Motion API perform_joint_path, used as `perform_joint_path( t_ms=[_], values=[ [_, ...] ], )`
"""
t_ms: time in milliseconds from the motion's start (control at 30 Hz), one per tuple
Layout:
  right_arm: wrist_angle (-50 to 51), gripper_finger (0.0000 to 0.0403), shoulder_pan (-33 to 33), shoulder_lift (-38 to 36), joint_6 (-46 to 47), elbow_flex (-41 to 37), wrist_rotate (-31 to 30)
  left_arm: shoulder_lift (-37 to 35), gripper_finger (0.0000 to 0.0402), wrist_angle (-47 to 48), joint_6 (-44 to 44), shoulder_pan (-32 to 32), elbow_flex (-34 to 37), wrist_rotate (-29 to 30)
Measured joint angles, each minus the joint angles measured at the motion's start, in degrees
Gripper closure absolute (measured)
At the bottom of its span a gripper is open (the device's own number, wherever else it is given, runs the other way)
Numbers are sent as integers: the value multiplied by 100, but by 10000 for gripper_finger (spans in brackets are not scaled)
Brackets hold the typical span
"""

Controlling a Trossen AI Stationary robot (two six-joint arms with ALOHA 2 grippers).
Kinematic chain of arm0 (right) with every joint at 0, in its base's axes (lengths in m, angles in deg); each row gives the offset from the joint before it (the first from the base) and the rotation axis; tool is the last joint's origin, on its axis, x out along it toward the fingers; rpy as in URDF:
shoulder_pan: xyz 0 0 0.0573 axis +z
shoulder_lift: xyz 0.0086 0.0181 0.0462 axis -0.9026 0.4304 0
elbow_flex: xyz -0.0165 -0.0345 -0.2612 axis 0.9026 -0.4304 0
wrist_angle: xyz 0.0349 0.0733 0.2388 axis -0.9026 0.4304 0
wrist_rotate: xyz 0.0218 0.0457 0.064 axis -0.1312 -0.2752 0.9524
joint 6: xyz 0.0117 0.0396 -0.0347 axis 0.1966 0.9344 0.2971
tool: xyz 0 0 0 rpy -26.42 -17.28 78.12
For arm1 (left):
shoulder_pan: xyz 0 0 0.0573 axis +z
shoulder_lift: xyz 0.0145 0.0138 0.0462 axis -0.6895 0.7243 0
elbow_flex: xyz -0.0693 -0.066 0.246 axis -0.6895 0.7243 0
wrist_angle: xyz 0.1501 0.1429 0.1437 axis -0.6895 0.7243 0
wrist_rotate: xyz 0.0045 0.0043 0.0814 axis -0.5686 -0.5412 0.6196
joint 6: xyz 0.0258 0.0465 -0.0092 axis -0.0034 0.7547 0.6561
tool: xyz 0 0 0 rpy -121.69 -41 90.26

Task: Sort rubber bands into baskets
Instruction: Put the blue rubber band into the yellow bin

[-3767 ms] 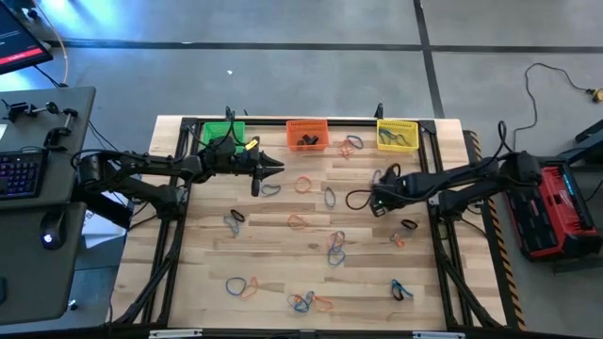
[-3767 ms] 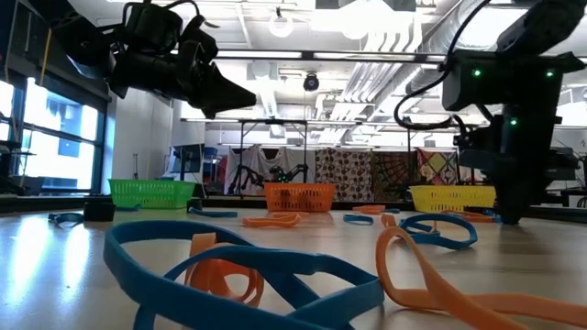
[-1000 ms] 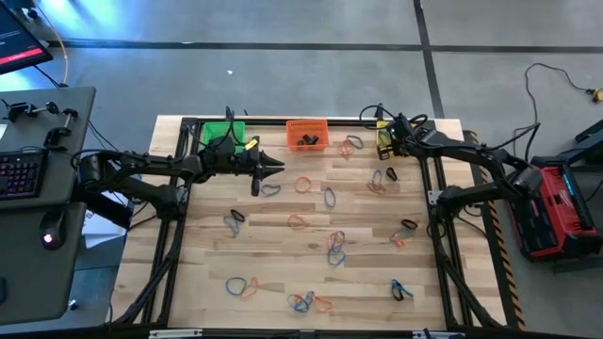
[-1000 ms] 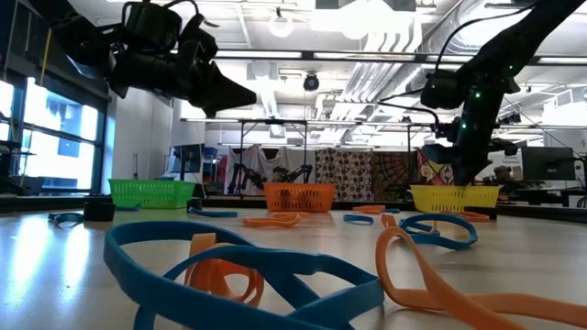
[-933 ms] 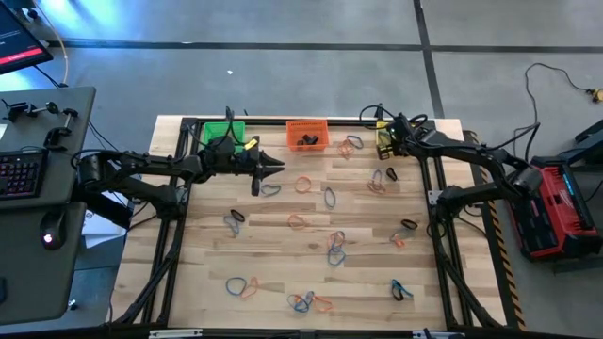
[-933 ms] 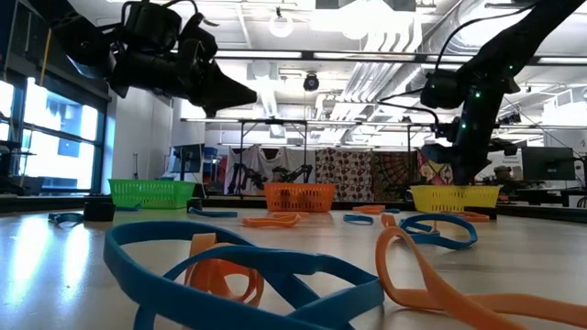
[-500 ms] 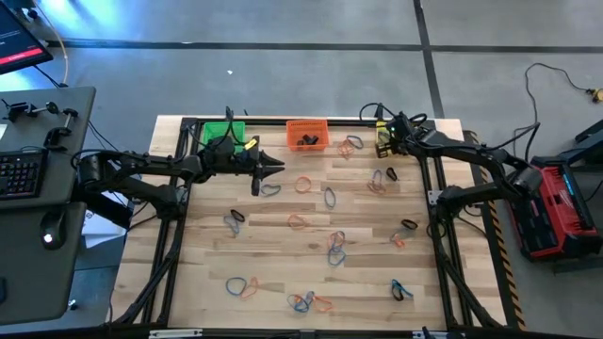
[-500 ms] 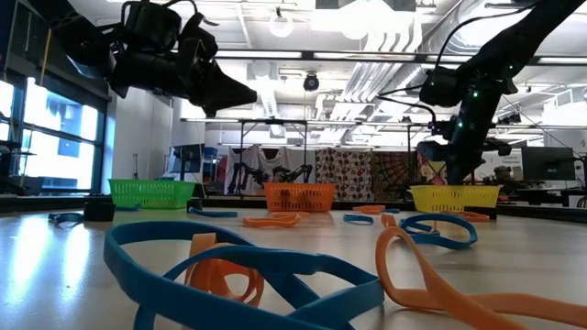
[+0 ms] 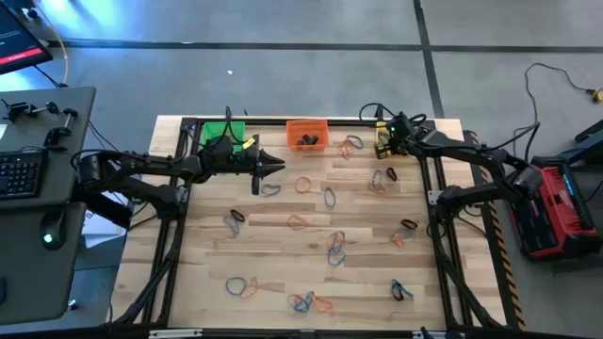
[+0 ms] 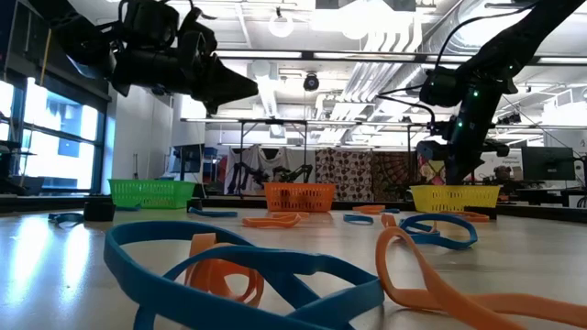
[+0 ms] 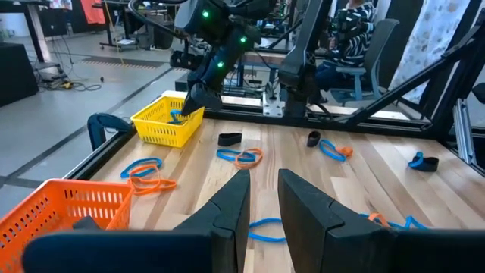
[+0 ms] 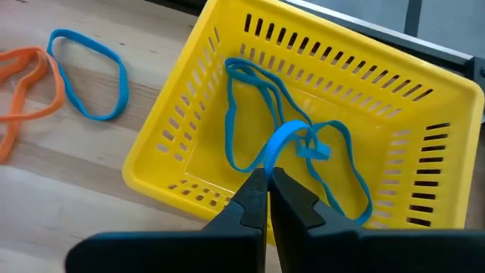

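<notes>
My right gripper [image 12: 269, 176] is shut on a blue rubber band [image 12: 282, 142], just above the yellow basket [image 12: 189, 159] at the table's far right. More blue bands [image 12: 242, 114] lie on that basket's floor. The orange basket [image 9: 307, 134] and the green basket [image 9: 221, 132] stand along the far edge. My left gripper [image 11: 262, 176] is held level above the table in front of the green basket, open, with nothing between its fingers. Loose orange, blue and black bands [image 9: 334, 247] lie scattered over the table. My right gripper pinches one blue band between its two fingertips, at a bend of the loop [image 12: 274, 158]. The fingers come slanting down from the table's near side, over the basket's near wall. The band arches off the tips and runs into a tangle [image 12: 314, 148] above the basket's floor.
Black frame rails [image 9: 443, 235] run along the table's sides and far edge. Large blue and orange bands [image 10: 238, 266] lie near the front edge. A desk with a keyboard [image 9: 19, 174] stands left of the table. A person sits beyond the table's right side.
Nearly four seconds ago my right gripper stood low over the table's right middle; since then it has gone to the far edge, above the yellow basket. Within the last second both grippers have kept almost still and nothing on the table has moved.
</notes>
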Motion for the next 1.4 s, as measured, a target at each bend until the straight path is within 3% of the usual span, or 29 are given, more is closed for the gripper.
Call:
perform_joint_path(
  t_ms=[300,700,800,1000,1400],
  values=[
    [46,397,0,0,-45,1,245,0,342,21,-384,2,0,209],
    [593,288,80,4,-480,607,457,-23,342,-12,-509,0,0,308],
    [512,303,286,4,-706,608,447,-24,342,3,-504,0,0,315],
    [158,394,766,4,-953,608,297,-24,352,14,-492,0,0,317],
    [-505,401,1870,-198,-948,608,414,-26,396,202,-249,0,0,306]
  ],
)
